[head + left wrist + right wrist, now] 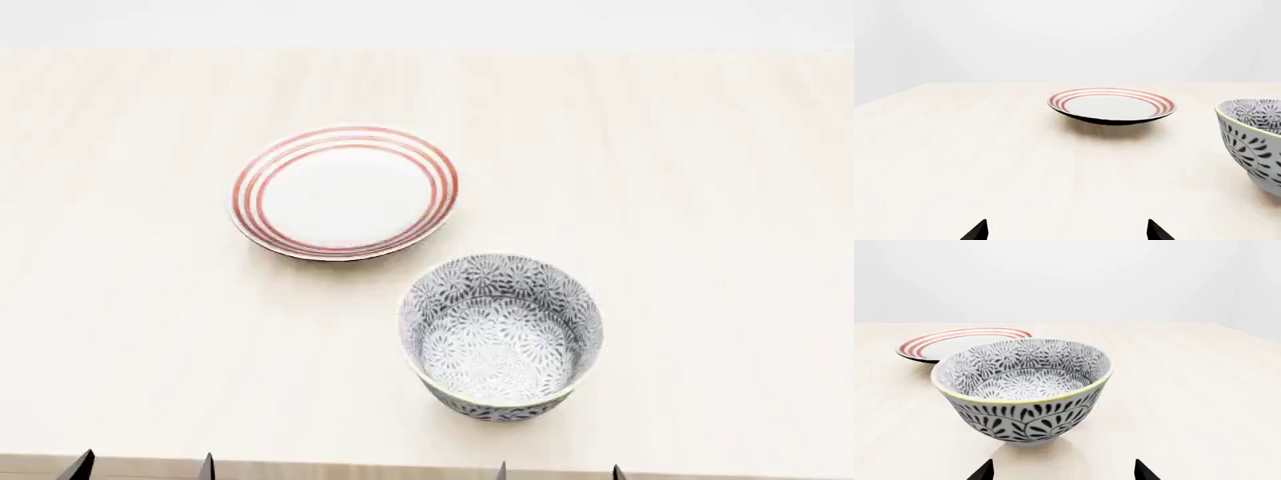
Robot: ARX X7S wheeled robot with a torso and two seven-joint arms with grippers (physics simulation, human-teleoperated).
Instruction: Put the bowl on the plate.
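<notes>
Bowl [502, 335] sits upright on table [721, 200], just beside plate [346, 191], apart, nearer robot. Right gripper [1063, 471] faces bowl, empty, jaws spread wide; left gripper [1066, 231] likewise, facing plate. Ceramic bowl probably rigid, weighty, slippery, breakable; best pinched over near rim wall.

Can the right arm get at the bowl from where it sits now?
Probably yes. The right gripper is open and faces the bowl head-on, with only bare table between them. The plate lies behind the bowl, out of the way.
</notes>
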